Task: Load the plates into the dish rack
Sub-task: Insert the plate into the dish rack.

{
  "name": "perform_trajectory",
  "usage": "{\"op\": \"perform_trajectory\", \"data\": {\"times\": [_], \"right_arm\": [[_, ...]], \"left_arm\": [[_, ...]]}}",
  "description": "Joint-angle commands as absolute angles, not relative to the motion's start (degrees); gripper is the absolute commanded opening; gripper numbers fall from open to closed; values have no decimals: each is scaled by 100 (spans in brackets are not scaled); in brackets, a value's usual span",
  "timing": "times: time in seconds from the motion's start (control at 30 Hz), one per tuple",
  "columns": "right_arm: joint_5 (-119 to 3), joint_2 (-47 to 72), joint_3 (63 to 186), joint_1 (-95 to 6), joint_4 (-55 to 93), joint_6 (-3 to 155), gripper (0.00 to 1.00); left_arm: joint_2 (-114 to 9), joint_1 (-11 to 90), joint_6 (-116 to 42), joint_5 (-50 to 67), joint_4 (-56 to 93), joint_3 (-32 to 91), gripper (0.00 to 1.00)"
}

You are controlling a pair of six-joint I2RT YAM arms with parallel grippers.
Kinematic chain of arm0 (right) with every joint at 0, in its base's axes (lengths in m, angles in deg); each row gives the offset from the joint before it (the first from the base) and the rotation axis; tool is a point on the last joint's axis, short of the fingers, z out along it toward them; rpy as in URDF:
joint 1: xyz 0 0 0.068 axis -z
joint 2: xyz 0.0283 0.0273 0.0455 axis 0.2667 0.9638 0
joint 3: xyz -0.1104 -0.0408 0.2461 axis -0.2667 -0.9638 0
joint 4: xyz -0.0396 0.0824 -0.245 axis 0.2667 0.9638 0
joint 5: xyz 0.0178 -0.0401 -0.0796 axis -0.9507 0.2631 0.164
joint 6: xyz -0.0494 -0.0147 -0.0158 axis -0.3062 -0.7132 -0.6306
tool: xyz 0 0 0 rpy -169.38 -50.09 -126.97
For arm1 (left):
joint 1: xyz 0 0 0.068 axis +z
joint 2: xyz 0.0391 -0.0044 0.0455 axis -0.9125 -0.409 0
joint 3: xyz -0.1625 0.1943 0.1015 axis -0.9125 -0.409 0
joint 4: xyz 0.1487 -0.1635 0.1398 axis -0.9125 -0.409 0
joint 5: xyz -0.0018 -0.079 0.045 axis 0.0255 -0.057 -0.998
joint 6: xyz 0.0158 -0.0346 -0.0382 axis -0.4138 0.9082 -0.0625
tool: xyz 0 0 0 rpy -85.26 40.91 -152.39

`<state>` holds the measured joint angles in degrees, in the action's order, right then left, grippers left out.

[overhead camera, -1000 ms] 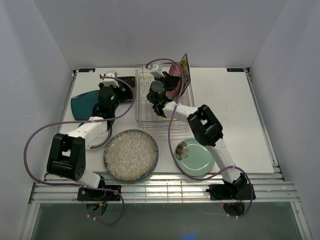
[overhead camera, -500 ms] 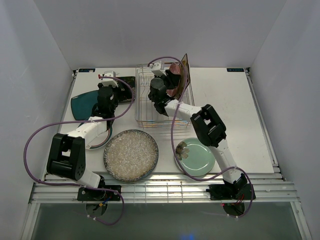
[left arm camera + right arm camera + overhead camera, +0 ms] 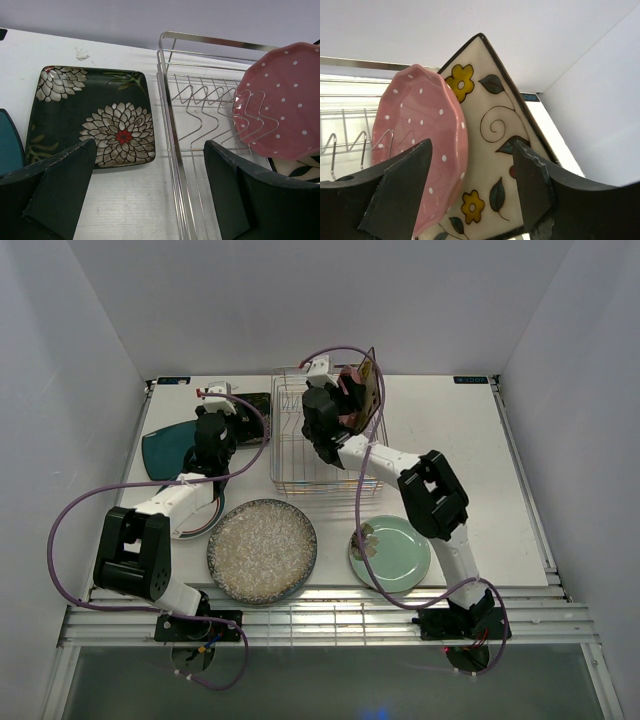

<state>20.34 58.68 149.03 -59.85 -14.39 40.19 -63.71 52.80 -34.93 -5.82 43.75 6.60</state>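
L claw (image 3: 150, 148) wide open, nothing in it, held well above the bench (image 3: 125, 200) btw the black floral sq plate (image 3: 92, 120), flat on its left, and the dish rack (image 3: 210, 115) on its right. R claw (image 3: 472, 147) reaches over the rack's far right corner, also open and not clamped on anything; in the R wrist view the edge of the pink dotted plate (image 3: 420, 145) and part of the cream floral sq plate (image 3: 495, 125) show in the gap btw its fingers, can't tell if either finger touches. Pink plate stands on edge in the rack tines, tilted, w/ the cream plate just behind it, up on a corner like a diamond. Rest of rack holds no plates as far as seen. Still flat on the bench: grey speckled plate (image 3: 262, 550) near the front btw the arm bases, mint green plate (image 3: 395, 558) to its right w/ R arm's cable crossing over it, teal plate (image 3: 165, 448) at far left beside the black one, white teal-rimmed plate (image 3: 197, 523) mostly hidden under L arm, can't tell if one or two
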Motion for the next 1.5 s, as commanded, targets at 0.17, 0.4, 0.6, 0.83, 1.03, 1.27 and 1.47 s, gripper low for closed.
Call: {"op": "perform_trajectory", "data": {"times": [0.17,0.4,0.6,0.83,1.03,1.27,1.47], "right_arm": [[1092,4276,13984,-6073,-807,5558,86],[853,3600,13729,-6091,370,6358,95],[598,2773,12842,-6091,467,6814,90],[502,1842,12253,-6091,1267,7754,90],[388,910,11367,-6056,1610,8301,90],[53,-127,10329,-6056,2364,9178,90],[615,-655,9862,-6047,3629,10347,90]], "left_arm": [[-6018,5312,-3500,-501,4452,566,98],[-5957,5312,-3526,-474,4452,540,98],[-5921,5312,-3535,-422,4452,531,98],[-5895,5312,-3605,-307,4426,531,98],[-5816,5312,-3614,-219,4426,496,98],[-5790,5320,-3632,-211,4426,487,98],[-5798,5320,-3649,-132,4452,496,98]]}}
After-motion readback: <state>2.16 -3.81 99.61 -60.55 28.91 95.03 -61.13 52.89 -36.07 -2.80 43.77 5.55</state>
